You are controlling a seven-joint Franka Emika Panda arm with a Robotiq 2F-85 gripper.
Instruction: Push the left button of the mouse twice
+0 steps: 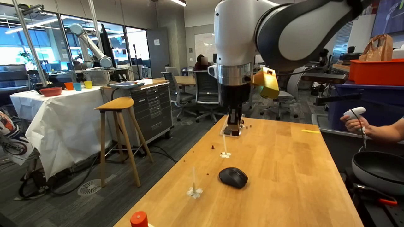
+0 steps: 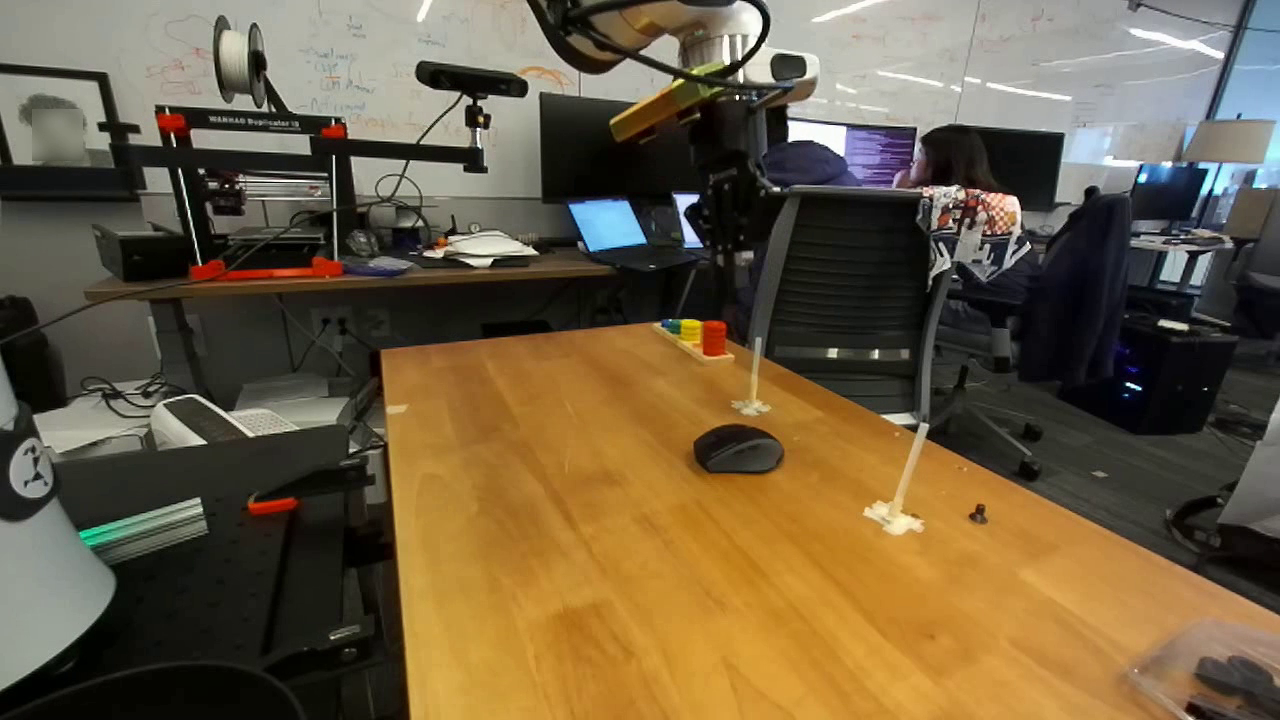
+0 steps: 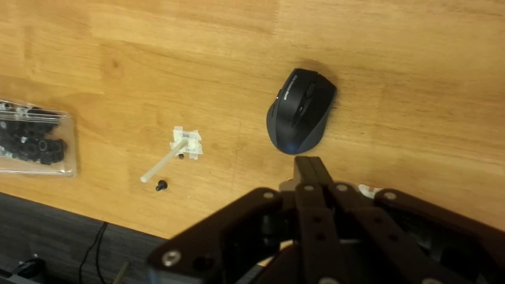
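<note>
The black mouse [image 3: 302, 118] lies on the wooden table, and it shows in both exterior views [image 1: 233, 177] [image 2: 739, 449]. In the wrist view its front points to the top of the picture. Its left button [image 3: 292, 85] is the left front half, beside the scroll wheel, with small white lettering. My gripper [image 3: 313, 159] is shut with nothing between its fingertips. In the wrist view the tips appear just below the mouse's rear end. In an exterior view the gripper [image 1: 234, 130] hangs above the table, apart from the mouse. It also shows there raised [image 2: 724, 290].
Thin pale sticks [image 1: 225, 145] [image 1: 194, 178] stand taped to the table near the mouse. A small dark screw [image 3: 161, 185] and a clear box or bag of dark bits [image 3: 71, 146] lie nearby. A toy with coloured rings [image 2: 713, 338] stands near the table's end.
</note>
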